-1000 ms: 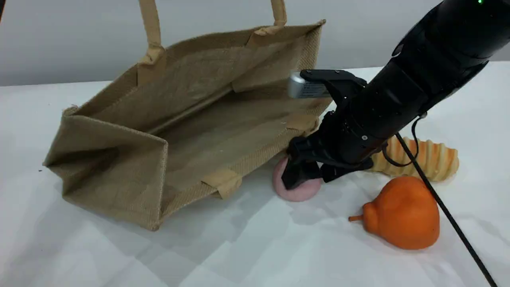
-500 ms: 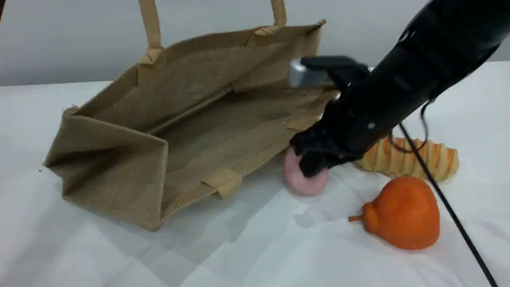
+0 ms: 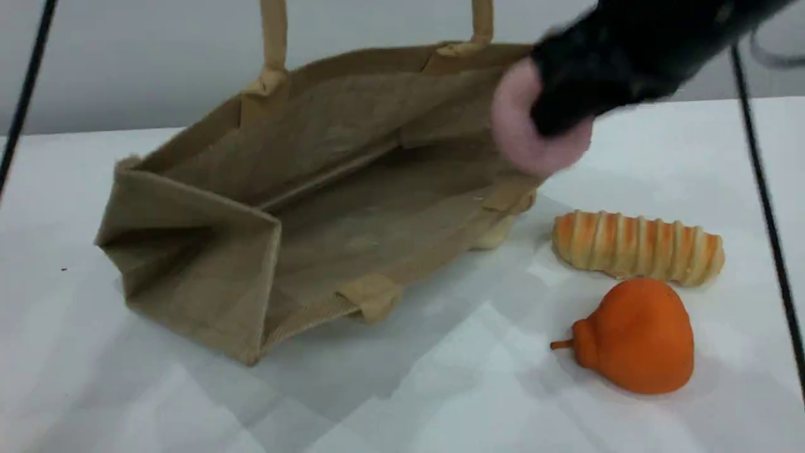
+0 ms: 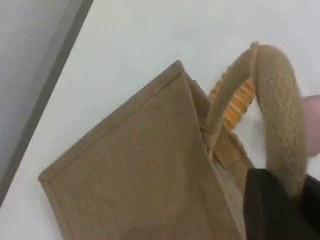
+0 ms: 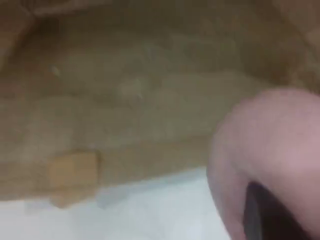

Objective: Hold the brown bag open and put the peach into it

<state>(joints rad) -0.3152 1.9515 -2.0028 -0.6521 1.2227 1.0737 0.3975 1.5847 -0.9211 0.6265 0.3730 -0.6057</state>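
The brown bag (image 3: 314,189) lies on its side on the white table, mouth facing me and held wide. Its upper handle (image 4: 280,115) runs up past the top edge of the scene view, and my left gripper (image 4: 272,200) is shut on that handle. The bag's outer wall (image 4: 140,165) takes up the lower middle of the left wrist view. My right gripper (image 3: 556,116), blurred, is shut on the pink peach (image 3: 522,138) and holds it in the air at the bag's right rim. Close up in the right wrist view, the peach (image 5: 270,145) hangs over the bag's open inside.
A striped bread roll (image 3: 638,246) and an orange pear-shaped fruit (image 3: 635,336) lie on the table right of the bag. A cream-coloured thing (image 3: 494,236) peeks out under the bag's right corner. Black cables (image 3: 764,189) hang at both sides.
My right gripper has shut on the peach and lifted it off the table, up to the bag's right rim. The bag has shifted a little to the right.
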